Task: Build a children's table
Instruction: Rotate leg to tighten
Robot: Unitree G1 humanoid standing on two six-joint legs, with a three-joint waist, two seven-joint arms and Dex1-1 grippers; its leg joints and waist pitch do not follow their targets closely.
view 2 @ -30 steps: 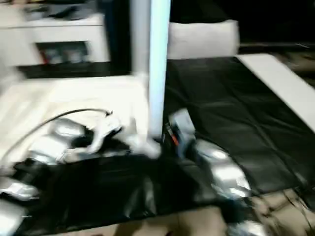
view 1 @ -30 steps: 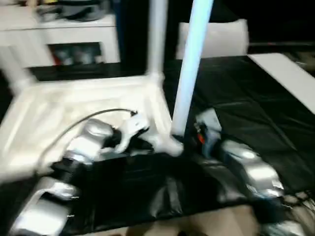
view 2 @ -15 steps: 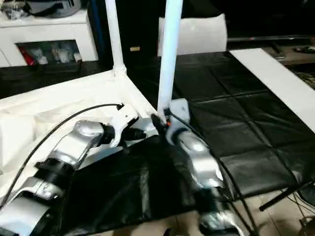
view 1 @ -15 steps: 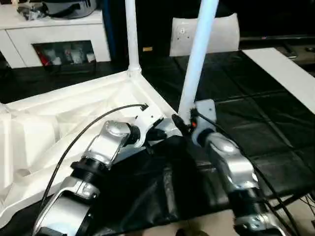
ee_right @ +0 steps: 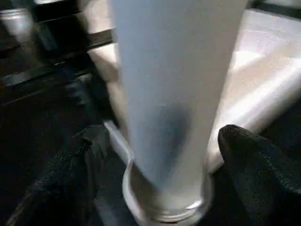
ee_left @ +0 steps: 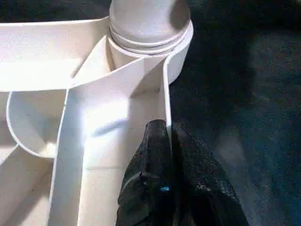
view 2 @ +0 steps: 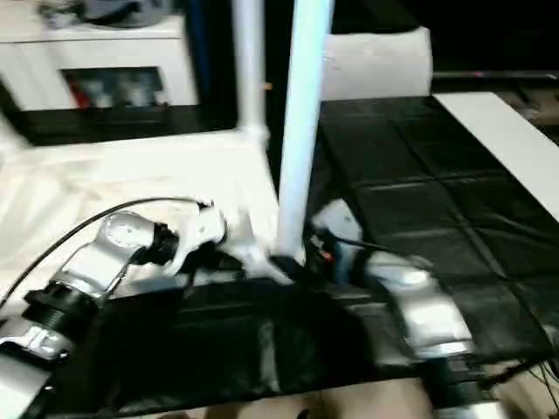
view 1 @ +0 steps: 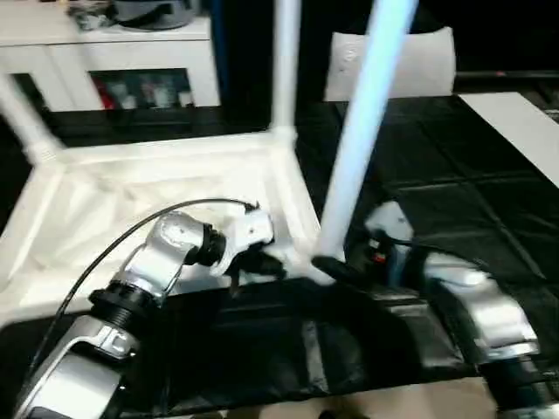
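The children's table lies upside down, its white ribbed top [view 1: 157, 188] on the black cover. Three white legs stand up from corner sockets: the near leg [view 1: 362, 148], a far one [view 1: 285, 61] and one at the left [view 1: 24, 122]. My left gripper [view 1: 266, 262] is shut on the top's thin rim [ee_left: 165, 94], just short of the near corner socket [ee_left: 150, 28]. My right gripper [ee_right: 167, 155] is open at the foot of the near leg [ee_right: 174, 94]. One finger [ee_right: 84, 155] stands on each side of it, with a gap on both sides.
A white cabinet [view 1: 122, 52] with shelves stands at the back left. A white board [view 1: 515, 122] lies on the black work surface [view 1: 437, 192] at the right, and a white panel [view 1: 410, 61] leans behind the near leg. The surface's front edge runs just below my forearms.
My right gripper's fingers have spread apart and let go of the near leg's base. The left gripper has kept its hold on the rim. The camera has shifted.
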